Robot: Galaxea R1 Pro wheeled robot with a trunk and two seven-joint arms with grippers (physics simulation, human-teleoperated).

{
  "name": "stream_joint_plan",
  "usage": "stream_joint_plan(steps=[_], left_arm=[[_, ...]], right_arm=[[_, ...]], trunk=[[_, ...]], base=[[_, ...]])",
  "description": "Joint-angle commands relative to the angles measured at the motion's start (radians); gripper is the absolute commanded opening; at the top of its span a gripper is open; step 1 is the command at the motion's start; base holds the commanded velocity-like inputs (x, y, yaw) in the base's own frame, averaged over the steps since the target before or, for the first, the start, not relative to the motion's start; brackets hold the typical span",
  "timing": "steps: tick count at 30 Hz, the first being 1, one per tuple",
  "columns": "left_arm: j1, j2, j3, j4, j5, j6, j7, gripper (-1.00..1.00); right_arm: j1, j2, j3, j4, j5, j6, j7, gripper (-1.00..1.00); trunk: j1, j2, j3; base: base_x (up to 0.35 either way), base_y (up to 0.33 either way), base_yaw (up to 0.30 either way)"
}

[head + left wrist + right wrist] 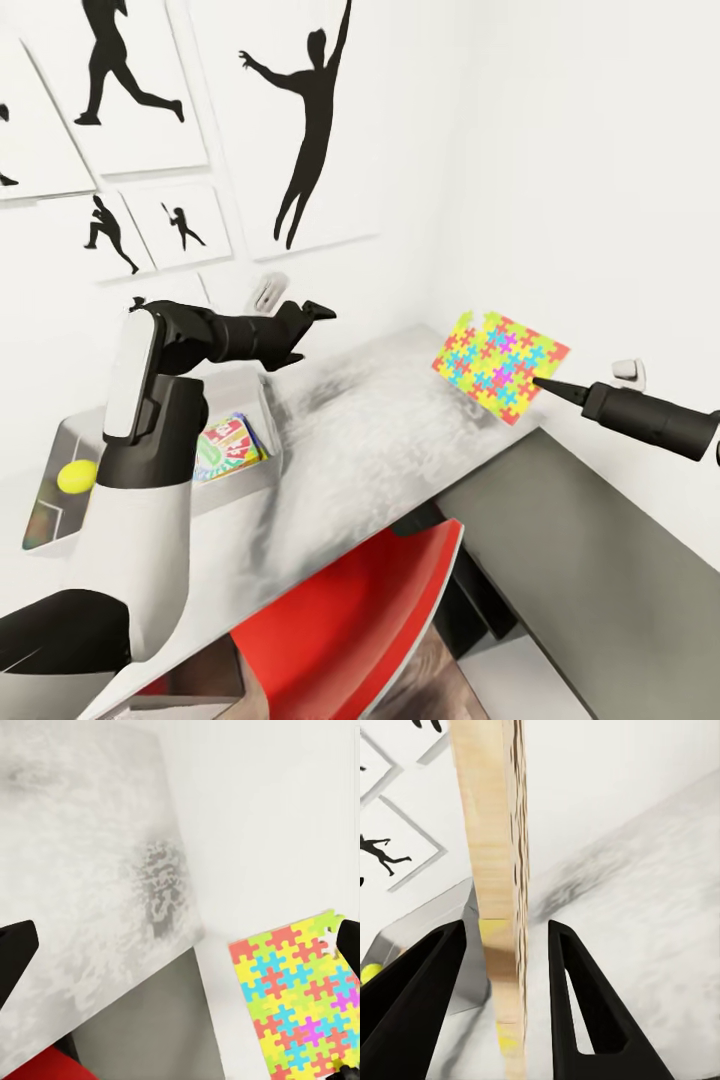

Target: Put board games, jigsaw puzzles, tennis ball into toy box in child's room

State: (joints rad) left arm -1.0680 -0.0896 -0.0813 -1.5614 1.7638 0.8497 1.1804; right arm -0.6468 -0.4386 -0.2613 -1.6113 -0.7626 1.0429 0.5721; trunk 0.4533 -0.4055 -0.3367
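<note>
A jigsaw puzzle (498, 364), a thin multicoloured square, hangs tilted in the air above the table's (400, 440) right end. My right gripper (541, 382) is shut on its lower edge. In the right wrist view the puzzle (499, 900) stands edge-on between the two black fingers (574, 982). The light grey toy box (265, 405) sits at the table's left end. It holds the tennis ball (77, 476) and a green-white board game (228, 446). My left gripper (318, 312) hovers open above the table beside the box, empty. Its wrist view looks at the puzzle (300, 1009).
A red chair (350, 620) is pushed up to the table's front edge. A lower dark grey cabinet (590, 570) adjoins the table on the right. White walls with black athlete prints (310, 130) close off the back, and a small wall fitting (630, 373) sits near my right arm.
</note>
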Motion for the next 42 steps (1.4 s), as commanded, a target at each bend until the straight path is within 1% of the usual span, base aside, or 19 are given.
stream_joint_plan(steps=[1, 6, 10, 12, 13, 15, 16, 18, 19, 21, 24, 26, 27, 28, 29, 31, 32, 38, 42], left_arm=[[-0.001, 0.000, 0.005, 0.000, 0.008, 0.004, 0.011, 1.00], [0.000, 0.002, 0.027, 0.000, 0.009, 0.003, 0.015, 1.00], [0.001, 0.008, 0.028, -0.002, 0.010, 0.003, 0.017, 1.00], [0.006, 0.017, 0.028, -0.003, 0.011, 0.004, 0.017, 1.00], [0.010, 0.024, 0.028, -0.005, 0.012, 0.006, 0.016, 1.00], [0.013, 0.033, 0.028, -0.010, 0.013, 0.009, 0.014, 1.00], [0.015, 0.046, 0.028, -0.021, 0.013, 0.011, 0.013, 1.00], [0.017, 0.060, 0.027, -0.030, 0.014, 0.013, 0.012, 1.00], [0.020, 0.090, 0.026, -0.040, 0.016, 0.014, 0.011, 1.00], [0.023, 0.101, 0.027, -0.042, 0.019, 0.015, 0.010, 1.00], [0.038, 0.117, 0.042, -0.044, 0.048, 0.015, 0.007, 1.00], [0.053, 0.126, 0.081, -0.045, 0.097, 0.018, 0.002, 1.00], [0.060, 0.134, 0.105, -0.046, 0.134, 0.024, 0.001, 1.00], [0.067, 0.144, 0.121, -0.046, 0.163, 0.033, -0.001, 1.00], [0.089, 0.167, 0.141, -0.046, 0.195, 0.049, -0.008, 1.00], [0.102, 0.181, 0.151, -0.046, 0.207, 0.056, -0.027, 1.00], [0.114, 0.198, 0.159, -0.046, 0.217, 0.062, -0.078, 1.00], [0.118, 0.203, 0.160, -0.046, 0.220, 0.063, -0.098, 1.00], [0.118, 0.203, 0.161, -0.045, 0.219, 0.063, -0.099, 1.00]], right_arm=[[0.000, 0.000, -0.001, -0.001, 0.007, 0.004, 0.008, -1.00], [0.002, 0.000, 0.002, -0.003, 0.005, 0.004, 0.008, -1.00], [0.002, -0.002, 0.002, -0.004, 0.004, 0.004, 0.009, -1.00], [0.003, -0.017, 0.002, -0.004, -0.005, 0.004, 0.021, -1.00], [0.003, -0.036, 0.003, -0.004, -0.023, 0.004, 0.045, -1.00], [0.004, -0.059, 0.005, -0.004, -0.047, 0.004, 0.074, -1.00], [0.005, -0.082, 0.010, -0.004, -0.070, 0.004, 0.100, -1.00], [0.005, -0.102, 0.021, -0.004, -0.086, 0.004, 0.118, -1.00], [0.003, -0.127, 0.044, -0.004, -0.107, 0.004, 0.138, -1.00], [0.001, -0.133, 0.055, -0.004, -0.113, 0.004, 0.143, -1.00], [-0.003, -0.140, 0.086, -0.004, -0.119, 0.004, 0.149, -1.00], [-0.006, -0.142, 0.108, -0.004, -0.121, 0.004, 0.151, -1.00], [-0.007, -0.143, 0.117, -0.004, -0.123, 0.004, 0.152, -1.00], [-0.008, -0.143, 0.123, -0.004, -0.126, 0.004, 0.152, -1.00], [-0.009, -0.145, 0.130, -0.004, -0.138, 0.004, 0.155, -1.00], [-0.009, -0.145, 0.135, -0.004, -0.145, 0.004, 0.157, -1.00], [-0.011, -0.146, 0.160, -0.004, -0.150, 0.004, 0.159, -1.00], [-0.011, -0.146, 0.171, -0.004, -0.152, 0.004, 0.160, -1.00], [-0.008, -0.145, 0.176, -0.004, -0.151, 0.004, 0.160, -1.00]], trunk=[[-0.003, 0.006, 0.003], [-0.003, 0.006, 0.011], [-0.003, 0.006, 0.018], [-0.003, 0.006, 0.021], [-0.003, 0.006, 0.023], [-0.003, 0.006, 0.026], [-0.003, 0.006, 0.028], [-0.003, 0.006, 0.031], [-0.003, 0.006, 0.032], [-0.003, 0.006, 0.036], [-0.003, 0.006, 0.041], [-0.003, 0.006, 0.044], [-0.003, 0.006, 0.045], [-0.003, 0.006, 0.047], [-0.003, 0.006, 0.048], [-0.003, 0.006, 0.051], [-0.003, 0.006, 0.053], [-0.003, 0.006, 0.060], [-0.003, 0.006, 0.062]], base=[[-0.006, 0.000, 0.073], [-0.002, 0.000, 0.078], [0.000, 0.000, 0.081], [0.000, 0.000, 0.086], [0.000, 0.000, 0.092], [0.000, 0.000, 0.095], [0.000, 0.000, 0.098], [0.000, 0.000, 0.100], [0.000, 0.000, 0.101], [0.000, 0.000, 0.101], [0.000, 0.000, 0.103], [0.000, 0.000, 0.111], [0.000, 0.000, 0.117], [0.000, 0.000, 0.124], [0.000, 0.000, 0.152], [0.000, 0.000, 0.169], [0.000, 0.000, 0.176], [-0.007, 0.018, 0.214], [-0.112, 0.235, 0.182]])
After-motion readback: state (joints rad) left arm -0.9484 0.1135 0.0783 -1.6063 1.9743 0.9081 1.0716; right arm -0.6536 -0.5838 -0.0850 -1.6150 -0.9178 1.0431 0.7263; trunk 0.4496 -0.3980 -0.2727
